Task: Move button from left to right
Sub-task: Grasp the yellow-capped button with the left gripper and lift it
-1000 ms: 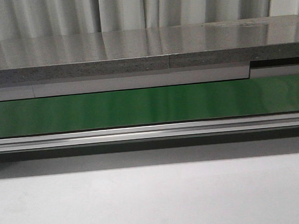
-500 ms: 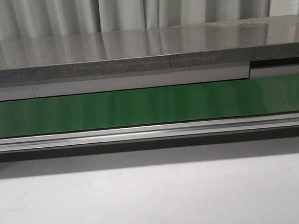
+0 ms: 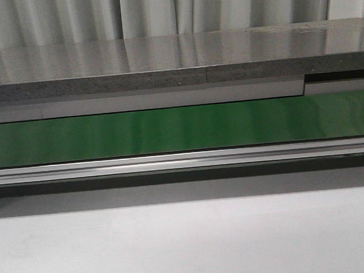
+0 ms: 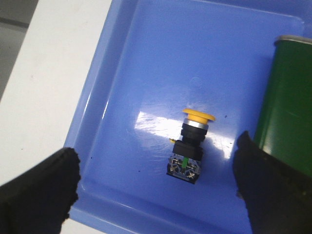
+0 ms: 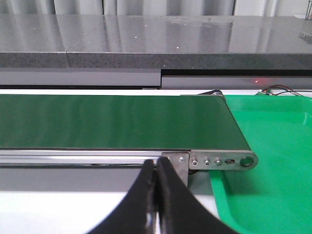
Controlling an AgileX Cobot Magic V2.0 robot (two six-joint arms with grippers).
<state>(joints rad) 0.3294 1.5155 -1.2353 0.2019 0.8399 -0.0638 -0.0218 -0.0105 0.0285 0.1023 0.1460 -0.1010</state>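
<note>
Button (image 4: 191,145) lying tipped over in blue tray (image 4: 122,73), between wide-spread left gripper (image 4: 156,190) fingers, beside green belt (image 4: 287,102). Right gripper (image 5: 157,195) pinched together, empty. Might roll off round yellow cap or skid on glossy plastic if squeezed off-centre; blocky black body the safer hold.

The front camera is sitting low, looking forward across the white table (image 3: 189,242) at the green belt (image 3: 181,129) running side to side. The left wrist camera is looking steeply down, close, into a blue tray (image 4: 117,73) beside the belt's end. The right wrist camera is looking level, near the belt's other end and a green tray (image 5: 273,146); all three are sharing the belt.
</note>
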